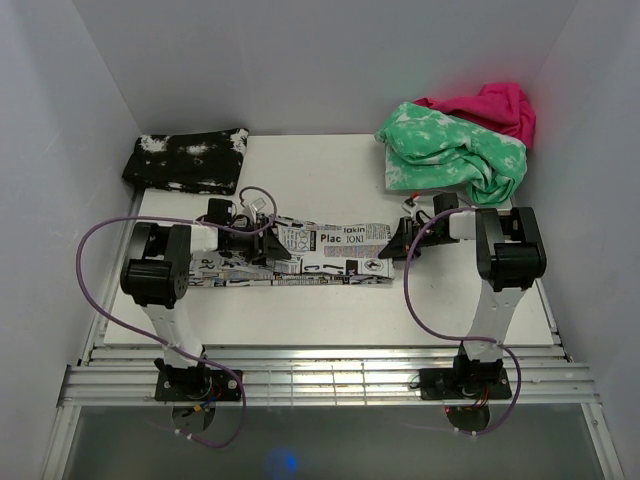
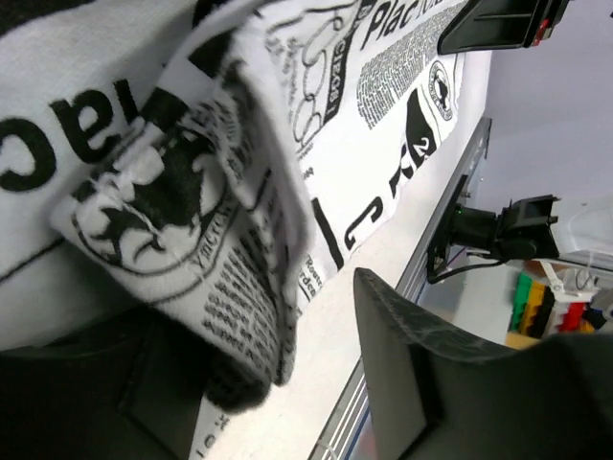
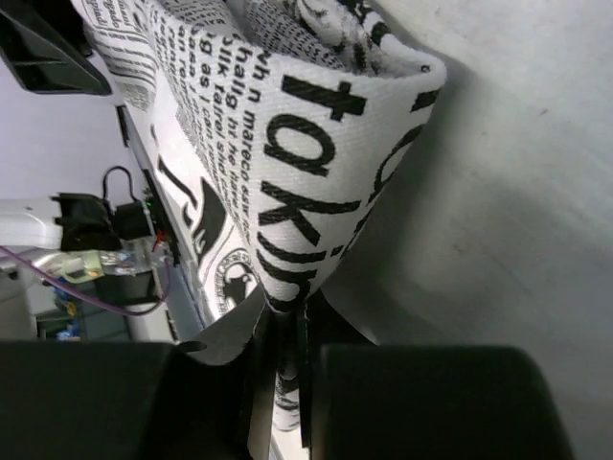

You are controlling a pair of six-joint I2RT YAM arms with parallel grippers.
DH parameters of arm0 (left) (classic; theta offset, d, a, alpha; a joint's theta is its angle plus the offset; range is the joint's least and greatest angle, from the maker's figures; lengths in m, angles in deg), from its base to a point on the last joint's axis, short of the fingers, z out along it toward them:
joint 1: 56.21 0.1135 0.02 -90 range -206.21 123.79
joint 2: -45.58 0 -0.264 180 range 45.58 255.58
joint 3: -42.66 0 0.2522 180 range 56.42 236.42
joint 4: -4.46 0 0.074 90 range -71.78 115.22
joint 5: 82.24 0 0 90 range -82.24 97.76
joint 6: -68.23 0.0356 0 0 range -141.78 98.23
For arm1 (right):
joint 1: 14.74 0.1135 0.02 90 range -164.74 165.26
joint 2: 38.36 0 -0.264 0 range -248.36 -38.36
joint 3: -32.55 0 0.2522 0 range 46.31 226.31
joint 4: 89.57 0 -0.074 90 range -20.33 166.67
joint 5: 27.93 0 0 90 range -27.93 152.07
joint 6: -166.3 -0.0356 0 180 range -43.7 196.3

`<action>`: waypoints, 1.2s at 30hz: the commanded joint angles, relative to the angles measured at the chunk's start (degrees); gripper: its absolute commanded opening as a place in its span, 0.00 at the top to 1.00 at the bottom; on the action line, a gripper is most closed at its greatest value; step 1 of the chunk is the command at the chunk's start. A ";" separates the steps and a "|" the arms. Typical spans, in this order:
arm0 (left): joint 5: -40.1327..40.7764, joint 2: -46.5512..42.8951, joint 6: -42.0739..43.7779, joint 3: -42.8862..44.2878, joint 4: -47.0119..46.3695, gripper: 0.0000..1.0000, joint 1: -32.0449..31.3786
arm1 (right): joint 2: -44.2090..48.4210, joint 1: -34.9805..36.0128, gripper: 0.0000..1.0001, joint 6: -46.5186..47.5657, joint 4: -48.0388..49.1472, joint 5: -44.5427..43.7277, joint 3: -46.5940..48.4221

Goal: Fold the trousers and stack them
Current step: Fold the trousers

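The trousers (image 1: 325, 252), white with black newspaper print, lie folded in a long band across the middle of the table. My left gripper (image 1: 272, 250) is at their left part. In the left wrist view its jaws (image 2: 306, 335) stand open, with a fold of the trousers hanging between them. The trousers (image 2: 192, 192) drape over one finger, and the other finger (image 2: 412, 364) is free. My right gripper (image 1: 396, 246) is at the band's right end. In the right wrist view it (image 3: 283, 321) is shut on a folded edge of the trousers (image 3: 287, 144), lifted a little off the table.
A black white-speckled folded garment (image 1: 187, 160) lies at the back left. A green-and-white mottled garment (image 1: 450, 155) and a pink one (image 1: 490, 105) are heaped at the back right. White walls close in three sides. Metal rails (image 1: 330, 385) run along the near edge.
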 commanded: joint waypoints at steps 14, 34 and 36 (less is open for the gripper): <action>14.47 -23.44 22.02 -3.59 20.59 0.19 17.11 | 4.11 -15.51 0.92 24.58 -27.13 -2.52 8.92; 15.70 -17.85 23.08 -1.67 20.85 0.13 22.56 | 7.63 -23.17 0.92 39.73 -60.20 19.69 26.07; 15.09 -15.64 23.25 -1.58 19.71 0.14 22.56 | 8.15 -22.56 0.92 38.77 -60.03 21.38 25.90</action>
